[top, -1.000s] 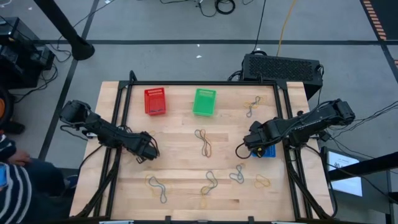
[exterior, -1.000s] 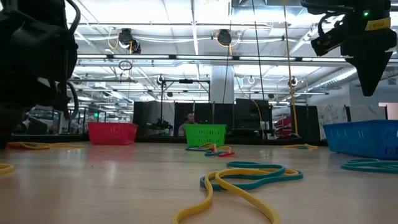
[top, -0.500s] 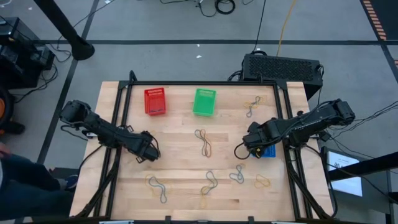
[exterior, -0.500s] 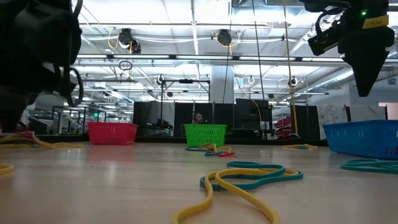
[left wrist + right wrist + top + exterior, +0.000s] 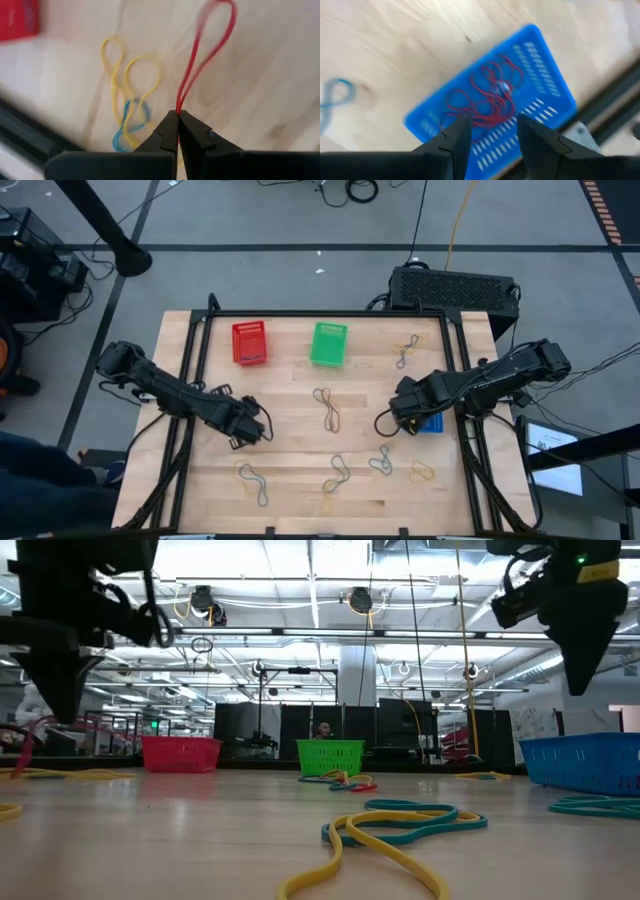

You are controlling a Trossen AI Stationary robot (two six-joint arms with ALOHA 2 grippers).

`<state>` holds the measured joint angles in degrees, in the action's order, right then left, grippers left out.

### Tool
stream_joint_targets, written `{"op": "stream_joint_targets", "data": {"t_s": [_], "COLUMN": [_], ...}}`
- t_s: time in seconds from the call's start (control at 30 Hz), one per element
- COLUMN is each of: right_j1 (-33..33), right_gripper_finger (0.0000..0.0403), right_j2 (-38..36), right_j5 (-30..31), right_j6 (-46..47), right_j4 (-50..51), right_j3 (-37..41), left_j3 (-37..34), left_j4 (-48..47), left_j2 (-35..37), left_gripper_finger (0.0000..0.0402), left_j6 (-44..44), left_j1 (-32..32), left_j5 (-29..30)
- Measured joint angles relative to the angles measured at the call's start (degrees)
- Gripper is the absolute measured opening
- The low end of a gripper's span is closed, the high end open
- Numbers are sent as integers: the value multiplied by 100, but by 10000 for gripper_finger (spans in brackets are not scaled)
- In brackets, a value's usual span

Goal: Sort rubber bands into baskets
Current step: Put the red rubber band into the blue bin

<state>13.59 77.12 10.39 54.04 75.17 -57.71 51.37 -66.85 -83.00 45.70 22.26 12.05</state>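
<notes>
The left gripper (image 5: 177, 116) is pinching a thin red rubber band (image 5: 205, 47), its two dark fingers pressed together on the loop's lower end, and the loop is hanging out ahead of the tips over the pale wooden table (image 5: 290, 395). From above, that gripper (image 5: 255, 430) is hovering well in front of the small red lattice basket (image 5: 249, 342), towards the table's near edge. Beside it on the wood a tangle of yellow and blue-grey rubber bands (image 5: 127, 97) is lying loose.

The right gripper (image 5: 487, 135) is hanging over the small blue lattice basket (image 5: 495, 107) with its fingers spread apart and gripping nothing. A cluster of red rubber bands (image 5: 487, 97) is sitting inside that blue basket. In the overhead view the right gripper (image 5: 403, 405) is showing just beside the blue basket (image 5: 431, 423), well to the right of the red basket.

The small green lattice basket (image 5: 328, 343) is standing just right of the red one, and more mixed bands (image 5: 327, 408) are lying in front of it.
</notes>
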Motion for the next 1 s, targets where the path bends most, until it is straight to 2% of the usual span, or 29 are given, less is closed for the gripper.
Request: {"op": "stream_joint_targets", "data": {"t_s": [0.4,0.67,0.77,1.0], "right_j1": [1,154,219,215], "right_gripper_finger": [148,148,148,148], "right_j2": [4,583,950,1830], "right_j5": [-30,5,-7,-26], "right_j6": [-1443,-3427,-4060,-4552], "right_j4": [-2760,-6202,-7167,-8890], "right_j3": [0,-4,-4,-4], "left_j3": [0,0,0,0], "left_j4": [828,2860,3563,4688], "left_j2": [53,142,142,142], "left_gripper_finger": [12,12,12,12], "left_j6": [-753,-1701,-2067,-2506], "left_j1": [121,177,171,93], "left_j5": [-292,-284,-284,-251]}}
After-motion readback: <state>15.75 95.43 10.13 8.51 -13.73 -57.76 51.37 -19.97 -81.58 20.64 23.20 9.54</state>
